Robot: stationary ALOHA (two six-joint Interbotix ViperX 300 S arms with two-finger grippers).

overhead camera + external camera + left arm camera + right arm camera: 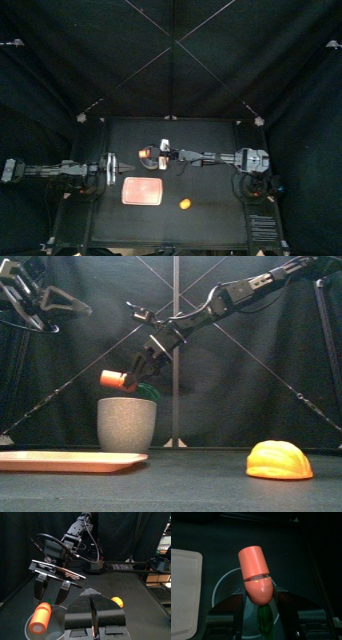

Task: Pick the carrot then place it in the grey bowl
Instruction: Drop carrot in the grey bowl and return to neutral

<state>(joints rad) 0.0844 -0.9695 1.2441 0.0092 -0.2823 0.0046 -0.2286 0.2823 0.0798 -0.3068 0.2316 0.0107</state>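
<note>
Front view, right hand [142, 377] clamping carrot [114, 379]

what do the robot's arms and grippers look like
Both are slim, black and jointed, the right arm and the left arm alike. The right gripper has two narrow dark jaws under a silver cross-plate. The left gripper shows as two blocky black jaws. No markings can be read.

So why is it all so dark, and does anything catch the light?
Top view: the black curtains and table stay dark, and the pink tray and the orange toy glow. Front view: the orange toy is lit palest on top. Right wrist view: the carrot in the right hand stands out bright.
</note>
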